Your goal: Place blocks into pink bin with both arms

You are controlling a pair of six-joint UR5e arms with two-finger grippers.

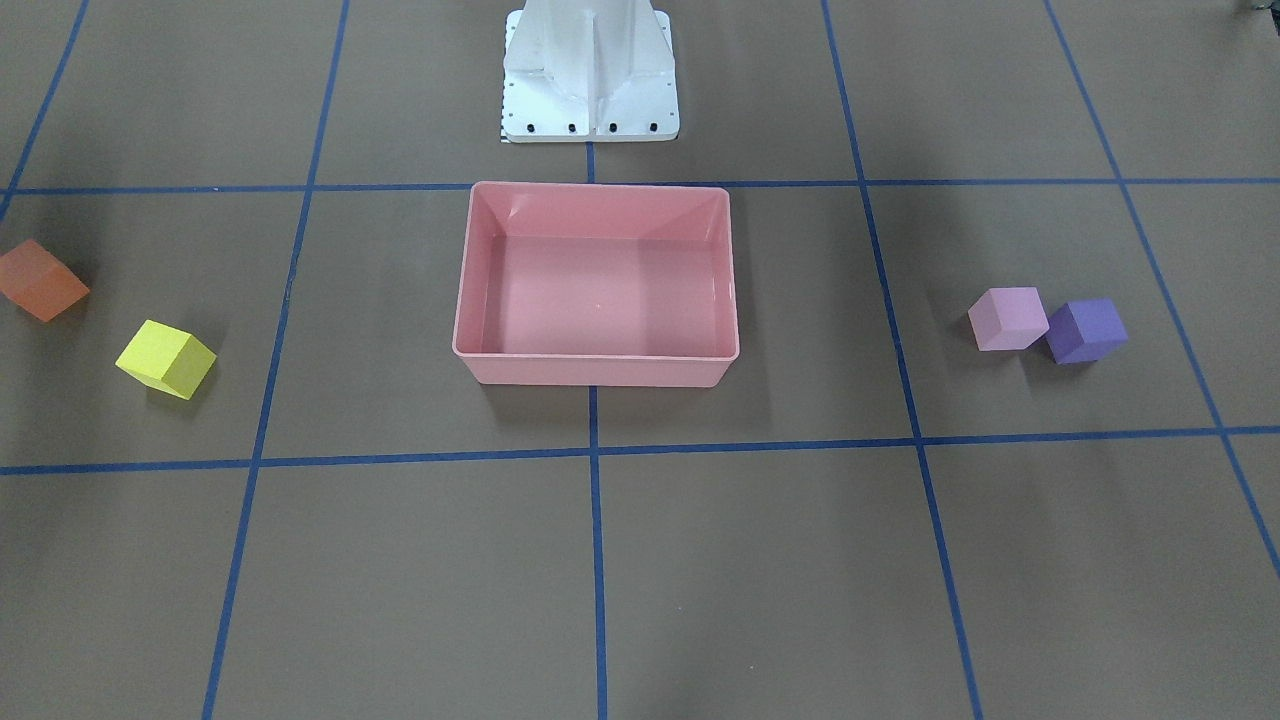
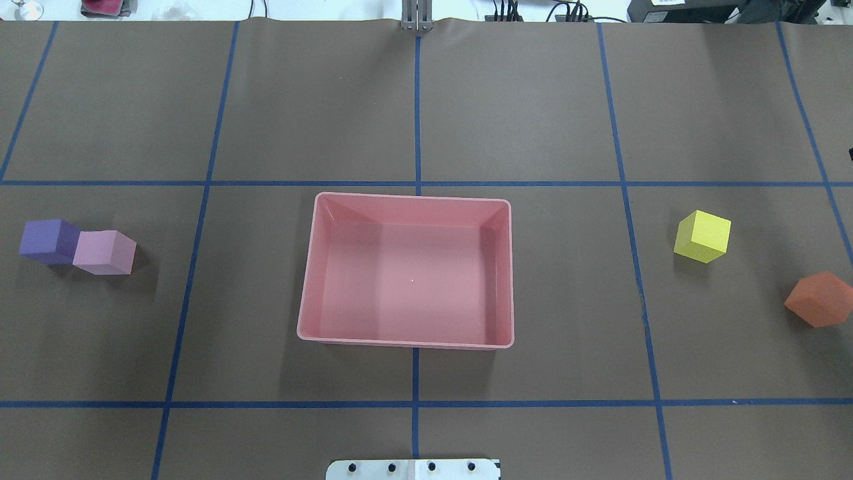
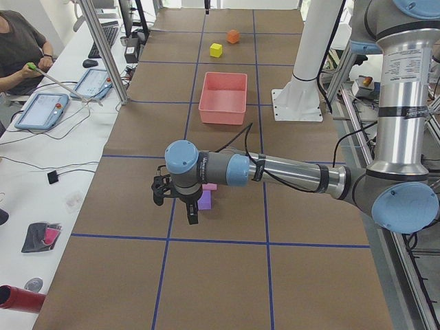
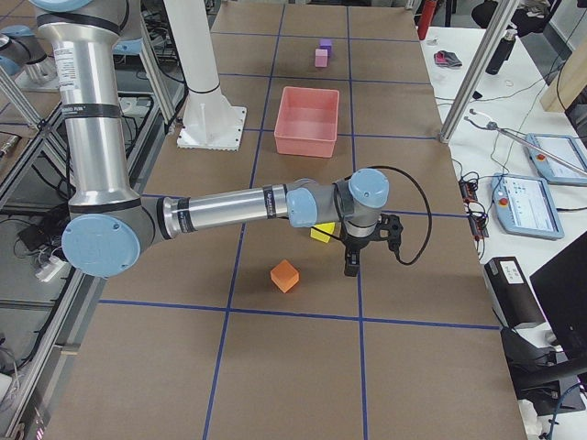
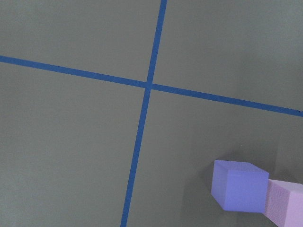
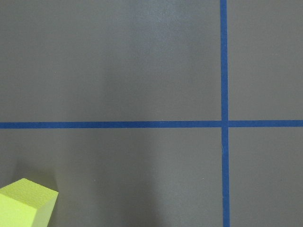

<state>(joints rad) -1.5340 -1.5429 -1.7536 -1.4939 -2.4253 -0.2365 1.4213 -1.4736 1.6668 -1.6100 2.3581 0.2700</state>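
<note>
The pink bin (image 2: 406,343) stands in the middle of the table with nothing in it. The purple block (image 2: 48,241) and light pink block (image 2: 104,252) touch each other on the robot's left. The yellow block (image 2: 702,236) and orange block (image 2: 820,299) lie apart on its right. The left gripper (image 3: 180,206) hovers beside the purple block (image 3: 204,200), seen only in the exterior left view. The right gripper (image 4: 362,252) hovers beside the yellow block (image 4: 322,233), seen in the exterior right view. Both are open.
The white pedestal base (image 1: 590,100) stands behind the bin. Blue tape lines (image 2: 416,183) grid the brown table. A seated operator (image 3: 17,48) and tablets (image 3: 42,110) are at a side bench. Metal frame posts (image 4: 468,82) stand at the table's edge.
</note>
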